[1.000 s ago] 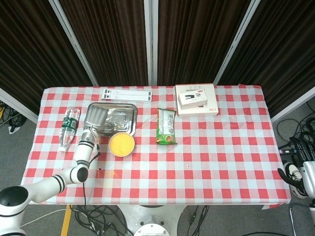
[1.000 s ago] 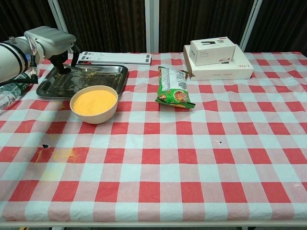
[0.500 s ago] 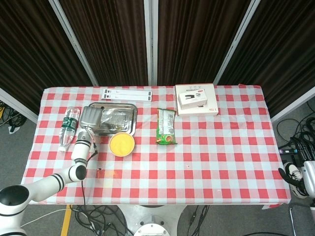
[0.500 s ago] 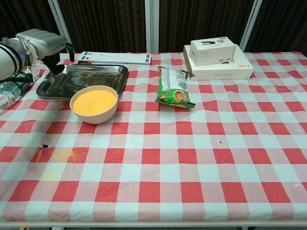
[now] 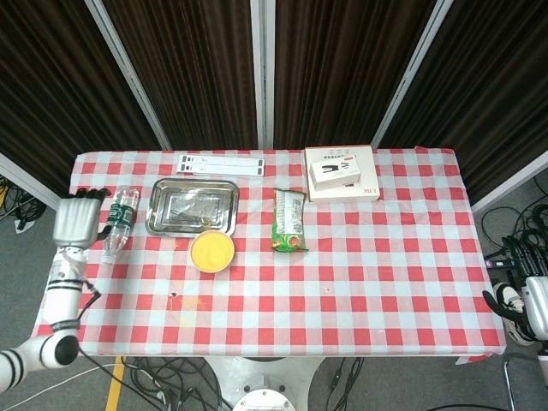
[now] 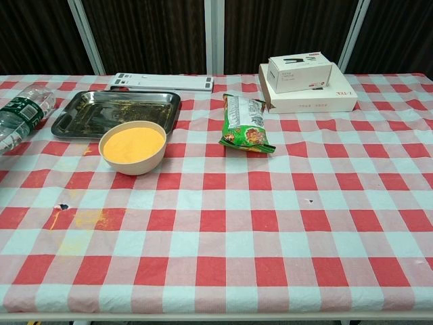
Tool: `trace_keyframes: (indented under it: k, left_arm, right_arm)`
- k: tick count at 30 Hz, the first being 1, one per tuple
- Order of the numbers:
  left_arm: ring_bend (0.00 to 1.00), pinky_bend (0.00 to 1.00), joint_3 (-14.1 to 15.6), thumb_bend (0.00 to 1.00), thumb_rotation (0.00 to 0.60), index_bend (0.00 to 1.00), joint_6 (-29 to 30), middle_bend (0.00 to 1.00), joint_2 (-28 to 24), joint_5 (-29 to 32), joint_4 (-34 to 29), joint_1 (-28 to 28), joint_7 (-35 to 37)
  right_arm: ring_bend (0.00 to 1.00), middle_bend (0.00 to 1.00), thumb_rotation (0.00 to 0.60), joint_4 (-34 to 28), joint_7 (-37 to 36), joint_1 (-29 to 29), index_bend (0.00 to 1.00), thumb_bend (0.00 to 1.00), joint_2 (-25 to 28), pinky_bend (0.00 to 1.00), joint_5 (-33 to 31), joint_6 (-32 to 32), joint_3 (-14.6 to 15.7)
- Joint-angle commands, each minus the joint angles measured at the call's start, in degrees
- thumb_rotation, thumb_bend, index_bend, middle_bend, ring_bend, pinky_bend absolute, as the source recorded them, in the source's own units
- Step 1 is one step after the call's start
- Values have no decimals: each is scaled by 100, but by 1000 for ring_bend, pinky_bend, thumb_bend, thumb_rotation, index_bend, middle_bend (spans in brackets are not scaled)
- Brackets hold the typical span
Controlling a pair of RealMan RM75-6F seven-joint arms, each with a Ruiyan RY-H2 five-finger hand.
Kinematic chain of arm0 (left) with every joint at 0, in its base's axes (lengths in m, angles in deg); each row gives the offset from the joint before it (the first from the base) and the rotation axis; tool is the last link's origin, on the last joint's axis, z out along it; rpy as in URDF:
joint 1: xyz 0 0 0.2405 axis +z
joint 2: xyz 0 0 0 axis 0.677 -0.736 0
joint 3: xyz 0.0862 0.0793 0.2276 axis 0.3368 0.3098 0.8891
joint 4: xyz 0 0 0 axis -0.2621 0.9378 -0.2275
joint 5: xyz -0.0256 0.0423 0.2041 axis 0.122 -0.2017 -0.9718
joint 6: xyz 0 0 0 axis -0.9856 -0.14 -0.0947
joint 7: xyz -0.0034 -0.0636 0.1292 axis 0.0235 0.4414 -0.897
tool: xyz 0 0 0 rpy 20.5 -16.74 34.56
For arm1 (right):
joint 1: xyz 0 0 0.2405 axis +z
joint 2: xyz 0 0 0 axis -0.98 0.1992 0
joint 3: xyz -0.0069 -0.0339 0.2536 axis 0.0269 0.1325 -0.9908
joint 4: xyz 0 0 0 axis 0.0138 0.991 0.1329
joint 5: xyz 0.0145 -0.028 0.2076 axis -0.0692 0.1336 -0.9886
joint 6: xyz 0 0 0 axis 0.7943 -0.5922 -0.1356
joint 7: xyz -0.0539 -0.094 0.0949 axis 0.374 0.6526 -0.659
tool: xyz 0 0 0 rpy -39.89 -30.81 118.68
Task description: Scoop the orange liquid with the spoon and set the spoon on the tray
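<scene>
Left hand [image 5: 77, 221] hangs off the table's left edge by the water bottle [image 5: 118, 224], fingers spread and holding nothing. I honestly can't pick the spoon out of the glare in the tray [image 5: 157, 205] behind the bowl [image 5: 211, 251] of orange liquid, so I'd check it's really lying flat in there and keep that arm clear of the bottle. Further right, the red-checked cloth [image 5: 385, 257] has orange drips [image 6: 84, 218] near the front, dark curtains [image 5: 342, 68] hang behind, and the right hand is open off the table's right edge.

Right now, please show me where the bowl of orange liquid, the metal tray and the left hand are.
bowl [image 6: 132, 145], chest view, on the orange liquid.
tray [image 6: 145, 98], chest view, on the far rim.
left hand [image 5: 75, 219], head view, on its back.
</scene>
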Motion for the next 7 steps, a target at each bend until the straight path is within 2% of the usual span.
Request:
trace_keyframes:
  k: [1,7]
  left_arm:
    - [264,352,499,226,600,344,645,411,-360,-551,-470,697,478]
    - [264,340,1016,227,600,344,1500,411,-518,-1061,-983,1452,298]
  right_arm:
    - [0,44,600,25,-8,25,52,177,-52,49,40,8,7]
    - [0,40,600,31,10,51,54,177,-169,49,187,-52,45]
